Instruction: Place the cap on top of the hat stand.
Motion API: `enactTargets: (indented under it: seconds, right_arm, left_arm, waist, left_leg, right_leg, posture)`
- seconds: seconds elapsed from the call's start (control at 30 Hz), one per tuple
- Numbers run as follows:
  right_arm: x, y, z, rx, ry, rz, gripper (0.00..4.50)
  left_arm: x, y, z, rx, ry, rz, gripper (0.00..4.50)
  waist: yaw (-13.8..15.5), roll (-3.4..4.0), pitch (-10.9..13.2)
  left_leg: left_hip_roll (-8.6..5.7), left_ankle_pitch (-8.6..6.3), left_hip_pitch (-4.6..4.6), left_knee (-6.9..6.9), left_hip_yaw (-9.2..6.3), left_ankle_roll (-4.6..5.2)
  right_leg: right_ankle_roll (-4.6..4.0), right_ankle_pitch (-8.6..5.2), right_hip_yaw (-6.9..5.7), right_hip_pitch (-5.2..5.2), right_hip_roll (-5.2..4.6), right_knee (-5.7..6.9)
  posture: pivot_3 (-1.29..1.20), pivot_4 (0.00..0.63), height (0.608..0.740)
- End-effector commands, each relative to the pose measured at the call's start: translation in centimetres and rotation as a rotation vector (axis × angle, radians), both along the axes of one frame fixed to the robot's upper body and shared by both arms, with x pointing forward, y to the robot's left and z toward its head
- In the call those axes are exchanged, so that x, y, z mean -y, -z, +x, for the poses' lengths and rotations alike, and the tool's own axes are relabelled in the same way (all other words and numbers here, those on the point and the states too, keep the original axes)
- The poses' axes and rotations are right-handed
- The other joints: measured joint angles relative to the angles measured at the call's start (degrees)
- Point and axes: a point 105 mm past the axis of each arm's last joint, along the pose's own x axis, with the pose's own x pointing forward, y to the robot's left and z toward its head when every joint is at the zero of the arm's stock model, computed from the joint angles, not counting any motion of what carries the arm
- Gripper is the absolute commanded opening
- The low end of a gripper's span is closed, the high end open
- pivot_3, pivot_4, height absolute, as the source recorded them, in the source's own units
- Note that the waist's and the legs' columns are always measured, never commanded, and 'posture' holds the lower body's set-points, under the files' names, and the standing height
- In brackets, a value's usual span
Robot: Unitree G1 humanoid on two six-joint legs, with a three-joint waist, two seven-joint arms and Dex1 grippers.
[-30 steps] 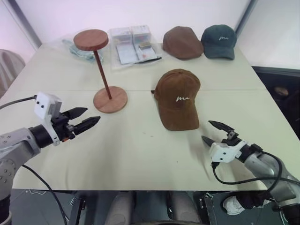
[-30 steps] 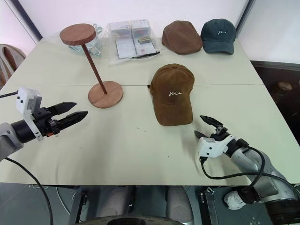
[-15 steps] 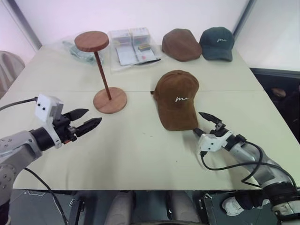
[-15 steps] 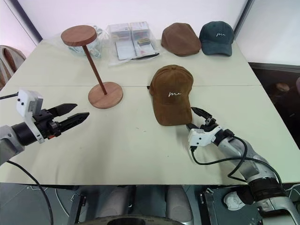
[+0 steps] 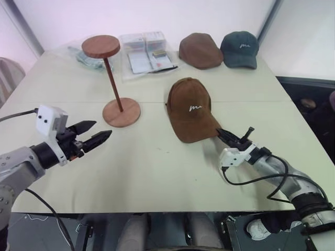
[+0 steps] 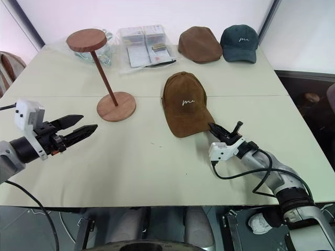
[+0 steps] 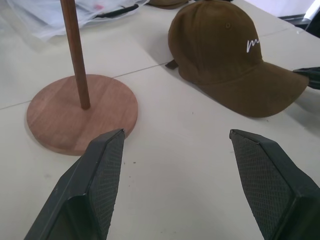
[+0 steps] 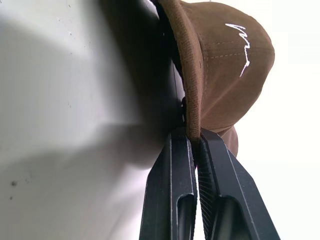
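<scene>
Pinching the cap's [image 5: 193, 109] brim edge, right fingers [image 8: 192, 185] hide it.

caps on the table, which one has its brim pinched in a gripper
The brown cap with white script nearest the robot; the right gripper is shut on its brim. The plain brown cap and the dark green cap sit untouched at the far edge.
</scene>
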Motion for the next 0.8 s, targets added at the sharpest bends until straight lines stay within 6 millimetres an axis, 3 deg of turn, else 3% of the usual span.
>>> enactTargets:
  seconds: [0.03, 0.27, 0.57, 0.67, 0.8]
  right_arm:
    - [-1.0, 1.1, -0.5, -0.033, -0.012, 0.029, 0.01]
    - [-1.7, -5.8, 1.8, 0.15, 0.159, 0.413, 0.01]
    - [-2.9, -16.3, 2.5, 0.411, 0.173, 0.614, 0.01]
    - [-3.9, -18.7, 2.5, 0.443, 0.153, 0.65, 0.01]
    - [-7.0, -21.5, 1.9, 0.45, 0.079, 0.734, 0.01]
  left_arm:
    - [0.1, -1.3, -0.4, 0.059, -0.002, 0.021, 3.49]
    - [-0.1, -1.4, -0.3, 0.063, -0.014, 0.021, 3.49]
    - [-1.4, -2.1, 0.0, 0.069, -0.042, 0.036, 3.49]
    - [-1.9, -2.2, 0.0, 0.07, -0.056, 0.044, 3.49]
    - [-2.8, -2.7, -0.1, 0.084, -0.092, 0.062, 3.49]
  waist:
    - [-0.37, 0.0, 0.0]
    - [-0.41, 0.27, 0.18]
    - [-0.33, 0.33, 0.27]
    - [-0.38, 0.34, 0.28]
    - [-0.51, 0.34, 0.29]
  left_leg:
    - [0.0, 0.0, 0.0, -0.02, 0.0, 0.0]
    - [0.04, 0.01, -0.04, -0.18, 0.0, 0.0]
    - [0.03, 0.01, -0.15, -0.3, 0.0, -0.01]
    - [0.03, 0.01, -0.15, -0.4, 0.01, -0.01]
    - [0.05, 0.03, -0.15, -0.67, 0.01, -0.04]
  right_leg:
    - [0.0, 0.0, 0.0, 0.0, 0.0, 0.0]
    - [-0.01, 0.01, 0.13, -0.23, 0.1, 0.06]
    - [-0.02, 0.0, 0.13, -0.4, 0.11, 0.02]
    - [-0.03, -0.01, 0.14, -0.45, 0.11, 0.0]
    - [-0.09, -0.04, 0.14, -0.61, 0.12, 0.01]
  posture:
    - [0.0, 0.15, 0.74]
    - [0.0, 0.15, 0.74]
    - [0.0, 0.15, 0.74]
    - [0.0, 0.15, 0.74]
    - [0.0, 0.15, 0.74]
